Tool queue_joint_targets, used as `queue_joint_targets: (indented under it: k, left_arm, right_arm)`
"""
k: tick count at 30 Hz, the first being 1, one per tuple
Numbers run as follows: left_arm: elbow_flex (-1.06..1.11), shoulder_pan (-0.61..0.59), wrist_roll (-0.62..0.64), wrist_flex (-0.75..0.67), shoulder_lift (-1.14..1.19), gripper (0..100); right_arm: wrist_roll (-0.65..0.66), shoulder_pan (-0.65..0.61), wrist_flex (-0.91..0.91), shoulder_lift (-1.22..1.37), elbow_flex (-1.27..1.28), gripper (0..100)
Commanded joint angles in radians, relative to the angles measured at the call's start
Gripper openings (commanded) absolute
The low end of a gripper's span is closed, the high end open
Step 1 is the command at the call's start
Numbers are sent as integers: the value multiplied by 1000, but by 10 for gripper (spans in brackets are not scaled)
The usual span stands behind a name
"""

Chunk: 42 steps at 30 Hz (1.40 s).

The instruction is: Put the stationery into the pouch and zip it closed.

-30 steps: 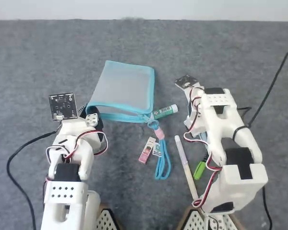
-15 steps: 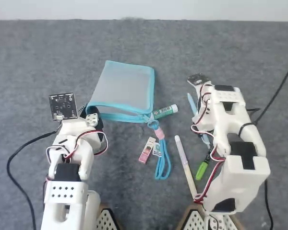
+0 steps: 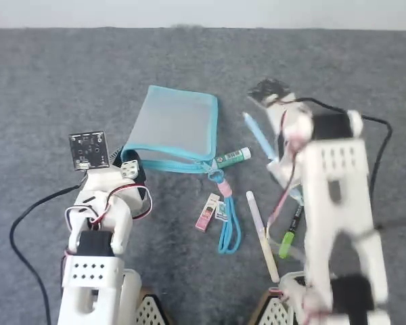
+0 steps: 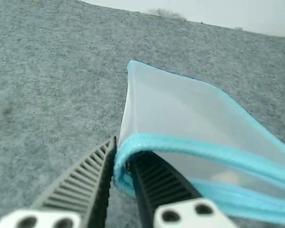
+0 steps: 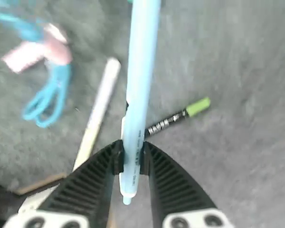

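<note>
High view has the translucent fabric pouch with turquoise trim (image 3: 179,128) lying mid-table on the grey felt-covered table (image 3: 47,74), its zipper edge toward the near side. The left gripper (image 4: 121,159) pinches the turquoise rim at the pouch's near-left corner. To the right, the right gripper (image 5: 131,148) is clamped on a light blue pen (image 5: 141,66), held clear of the table. Near it lie a cream pen (image 3: 261,233), a green-capped black marker (image 3: 289,233) and a pink clip (image 3: 206,212); a green-ended stick (image 3: 233,157) rests at the pouch's near-right corner
</note>
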Motion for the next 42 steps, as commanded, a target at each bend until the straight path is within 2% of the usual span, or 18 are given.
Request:
queue_joint_targets:
  k: [1, 7, 12, 17, 23, 33, 42]
  left_arm:
    - [-13, -5, -11, -25, -3, 12]
    - [-13, 0, -11, -25, -3, 12]
    - [-13, 0, -11, -25, -3, 12]
    - [-13, 2, -11, -25, -3, 12]
    - [-13, 2, -12, -25, -3, 12]
    - [-13, 2, -14, -23, -3, 12]
    - [-13, 2, -14, -23, -3, 12]
  right_arm:
    - [-26, -91, 47, -240, 49, 6]
    - [-68, -203, 45, -478, 140, 6]
    - [-9, -361, 41, -435, 282, 6]
    - [-52, -449, 38, -352, 311, 7]
    - [-78, -458, -4, -188, 282, 7]
    - [-155, -437, 35, 108, -58, 7]
    - [-190, -437, 36, 328, -213, 7]
